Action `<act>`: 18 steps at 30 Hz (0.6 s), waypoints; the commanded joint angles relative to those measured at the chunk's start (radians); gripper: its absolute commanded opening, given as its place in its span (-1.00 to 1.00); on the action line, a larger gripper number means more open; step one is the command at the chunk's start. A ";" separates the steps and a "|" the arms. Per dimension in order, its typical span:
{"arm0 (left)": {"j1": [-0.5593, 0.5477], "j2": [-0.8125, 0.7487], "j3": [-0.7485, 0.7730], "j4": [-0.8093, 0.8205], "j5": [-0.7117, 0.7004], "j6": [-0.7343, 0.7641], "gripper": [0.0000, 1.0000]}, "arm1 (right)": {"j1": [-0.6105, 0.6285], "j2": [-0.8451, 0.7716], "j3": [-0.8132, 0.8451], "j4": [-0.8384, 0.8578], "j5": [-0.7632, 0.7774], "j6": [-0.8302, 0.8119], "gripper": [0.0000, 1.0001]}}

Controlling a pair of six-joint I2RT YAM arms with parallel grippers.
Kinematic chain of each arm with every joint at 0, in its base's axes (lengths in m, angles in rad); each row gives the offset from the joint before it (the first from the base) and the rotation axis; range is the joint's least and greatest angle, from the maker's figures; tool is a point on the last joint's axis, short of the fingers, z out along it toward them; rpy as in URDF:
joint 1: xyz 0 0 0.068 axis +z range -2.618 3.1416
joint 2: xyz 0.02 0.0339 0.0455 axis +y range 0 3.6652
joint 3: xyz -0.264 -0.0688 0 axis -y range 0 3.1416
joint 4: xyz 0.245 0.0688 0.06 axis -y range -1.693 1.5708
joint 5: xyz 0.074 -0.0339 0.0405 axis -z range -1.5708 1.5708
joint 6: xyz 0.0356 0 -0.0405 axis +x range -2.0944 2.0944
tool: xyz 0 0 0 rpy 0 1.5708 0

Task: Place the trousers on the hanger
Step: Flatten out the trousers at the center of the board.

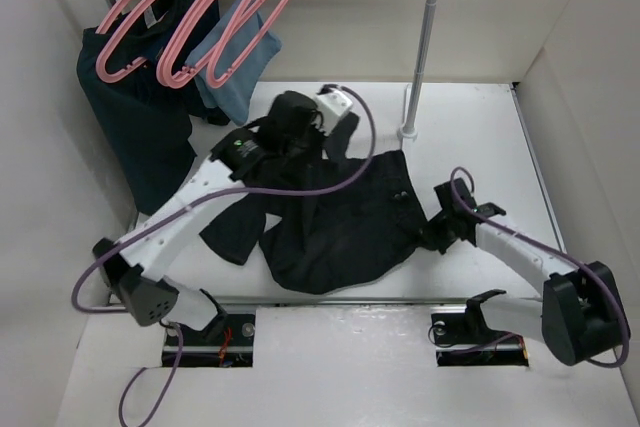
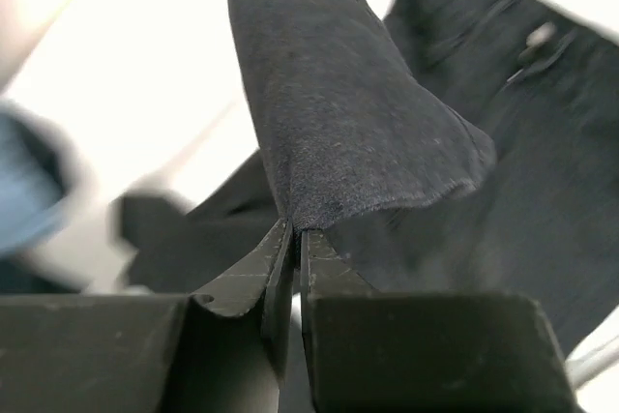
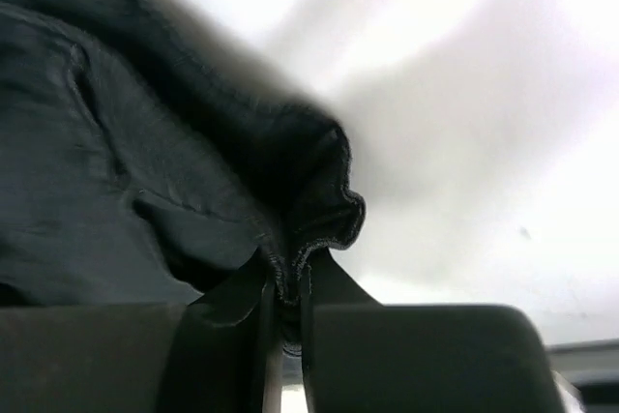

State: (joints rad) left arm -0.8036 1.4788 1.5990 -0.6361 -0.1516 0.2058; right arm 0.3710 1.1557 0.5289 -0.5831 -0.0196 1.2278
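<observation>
Trousers (image 1: 340, 227) lie crumpled on the table (image 1: 480, 127); we pinch their cloth in both the left gripper (image 2: 293, 234) and right gripper (image 3: 287, 282). Lifting and hanging on a hanger (image 1: 112, 27) remain.

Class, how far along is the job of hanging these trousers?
Done: left claw and right claw are each shut on the trousers. In hand: that two-point grip, most cloth lying on the table. To do: every pink hanger hangs at the back, untouched.
</observation>
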 commanded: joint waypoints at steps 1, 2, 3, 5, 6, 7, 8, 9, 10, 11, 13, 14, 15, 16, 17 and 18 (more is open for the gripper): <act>0.113 -0.099 -0.040 -0.071 -0.133 0.099 -1.00 | -0.128 0.010 0.195 0.070 0.118 -0.124 -1.00; 0.144 -0.110 -0.040 -0.082 -0.156 0.109 -1.00 | -0.180 0.010 0.248 0.052 0.139 -0.163 -1.00; 0.176 -0.120 -0.040 -0.082 -0.184 0.109 -1.00 | -0.296 0.001 0.369 0.034 0.167 -0.204 -1.00; 0.268 -0.132 -0.015 -0.102 -0.184 0.109 -1.00 | -0.407 0.001 0.504 -0.046 0.207 -0.308 -1.00; 0.294 -0.144 0.016 -0.129 -0.175 0.118 -1.00 | -0.494 0.001 0.569 -0.073 0.255 -0.335 -1.00; 0.314 -0.144 0.027 -0.151 -0.166 0.118 -1.00 | -0.533 -0.010 0.667 -0.095 0.276 -0.355 -1.00; 0.340 -0.170 0.027 -0.172 -0.166 0.118 -1.00 | -0.564 -0.023 0.698 -0.130 0.289 -0.384 -1.00; 0.340 -0.182 0.027 -0.198 -0.155 0.133 -1.00 | -0.590 -0.024 0.720 -0.148 0.299 -0.384 -1.00; 0.349 -0.195 0.001 -0.262 -0.155 0.142 -1.00 | -0.630 -0.040 0.720 -0.165 0.299 -0.384 -1.00; 0.350 -0.219 -0.022 -0.298 -0.155 0.142 -1.00 | -0.642 -0.066 0.703 -0.178 0.299 -0.384 -1.00; 0.350 -0.245 -0.133 -0.411 -0.164 0.142 -1.00 | -0.676 -0.102 0.637 -0.187 0.276 -0.361 -1.00; 0.350 -0.258 -0.183 -0.447 -0.177 0.142 -1.00 | -0.691 -0.120 0.555 -0.187 0.261 -0.344 -1.00; 0.360 -0.288 -0.238 -0.479 -0.177 0.156 -1.00 | -0.710 -0.158 0.512 -0.187 0.251 -0.302 -1.00; 0.377 -0.311 -0.296 -0.497 -0.209 0.156 -1.00 | -0.730 -0.175 0.470 -0.187 0.239 -0.283 -1.00; 0.389 -0.342 -0.427 -0.497 -0.230 0.179 -1.00 | -0.766 -0.192 0.429 -0.187 0.219 -0.268 -1.00; 0.399 -0.403 -0.491 -0.498 -0.258 0.219 -1.00 | -0.785 -0.209 0.357 -0.176 0.219 -0.255 -1.00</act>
State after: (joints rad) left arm -0.4381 1.1645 1.2785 -0.9829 -0.3176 0.3489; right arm -0.3676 0.9543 0.9943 -0.7033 0.2157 0.9207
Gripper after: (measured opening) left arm 0.021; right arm 0.123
